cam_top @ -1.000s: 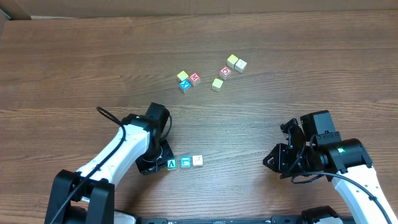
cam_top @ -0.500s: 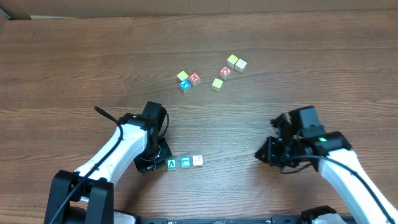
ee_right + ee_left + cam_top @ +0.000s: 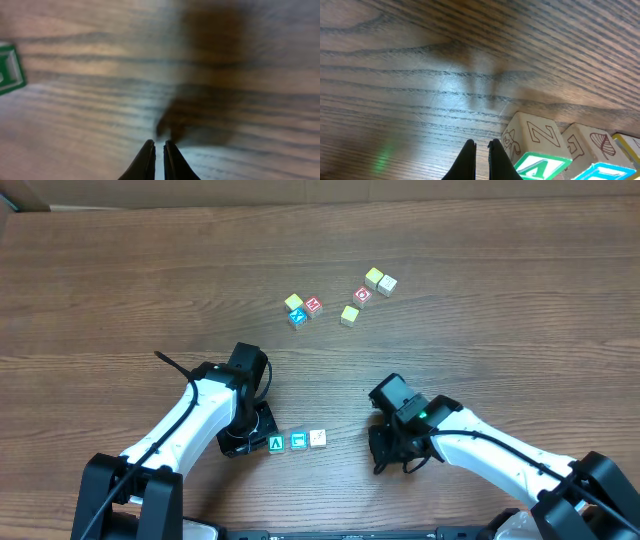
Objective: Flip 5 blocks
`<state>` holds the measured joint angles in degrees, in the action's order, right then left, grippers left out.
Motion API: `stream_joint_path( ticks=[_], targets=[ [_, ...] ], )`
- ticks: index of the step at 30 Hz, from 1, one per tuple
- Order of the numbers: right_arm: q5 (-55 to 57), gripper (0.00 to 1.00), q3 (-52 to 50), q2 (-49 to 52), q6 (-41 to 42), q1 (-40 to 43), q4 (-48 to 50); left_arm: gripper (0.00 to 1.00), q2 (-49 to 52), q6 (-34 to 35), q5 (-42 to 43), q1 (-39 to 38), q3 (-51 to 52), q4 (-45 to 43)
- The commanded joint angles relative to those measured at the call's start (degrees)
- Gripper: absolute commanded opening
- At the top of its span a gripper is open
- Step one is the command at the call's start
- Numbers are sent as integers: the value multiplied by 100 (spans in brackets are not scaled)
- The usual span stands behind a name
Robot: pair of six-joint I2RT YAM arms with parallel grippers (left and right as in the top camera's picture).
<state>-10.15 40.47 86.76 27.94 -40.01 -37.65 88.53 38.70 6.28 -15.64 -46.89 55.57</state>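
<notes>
Crouching low near the blocks (image 3: 298,441), both arms bent, left gripper (image 3: 481,144) clenched empty, right gripper (image 3: 158,144) seemingly likewise.

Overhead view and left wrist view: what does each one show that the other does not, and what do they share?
Only the overhead view shows the seven scattered blocks farther back and the right end effector. Only the left wrist view shows side faces: a Z on the nearest block, a mushroom-like drawing on the second block. Both show the left end effector, shut, beside the row of three blocks on the wooden table.
</notes>
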Motion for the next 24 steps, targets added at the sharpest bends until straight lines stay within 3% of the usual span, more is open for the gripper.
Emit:
stream_joint_path(
  ticks=[1,10,24],
  targets=[
    [844,10,184,2,236,-76,160,4,24,-149,116,24,-79,-11],
    [184,4,645,4,1499,-81,208,4,24,-256,236,24,-79,-13],
    [-195,4,693,610,1585,-197,649,4,24,-275,236,24,-79,-11]
  ],
)
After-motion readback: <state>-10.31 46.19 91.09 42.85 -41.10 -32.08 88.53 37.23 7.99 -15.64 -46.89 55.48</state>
